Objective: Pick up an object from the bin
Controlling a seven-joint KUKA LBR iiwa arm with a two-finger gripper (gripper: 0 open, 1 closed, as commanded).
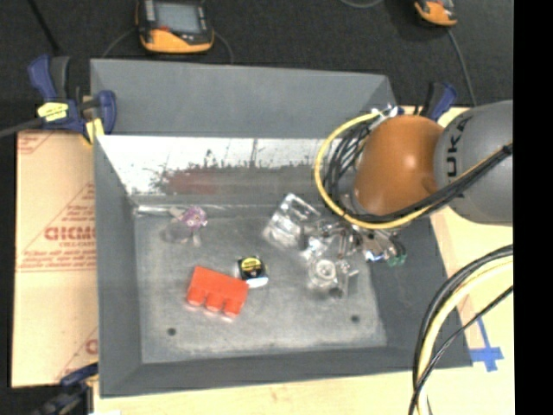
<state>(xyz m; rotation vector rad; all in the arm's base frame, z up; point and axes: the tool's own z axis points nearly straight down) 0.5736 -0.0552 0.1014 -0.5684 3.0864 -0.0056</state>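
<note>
Your robot's arm (484, 158) is fat and grey with black letters. A round orange-brown cap (393, 167) covers its wrist. Yellow and black cables (327, 167) loop round the cap. Its hand (350, 247) is silvery metal.

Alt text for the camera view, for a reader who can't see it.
The arm's hand is down at the right side of the grey bin, close to clear plastic pieces. To its left lie a red block, a small black-and-yellow thing and a purplish piece.
</note>
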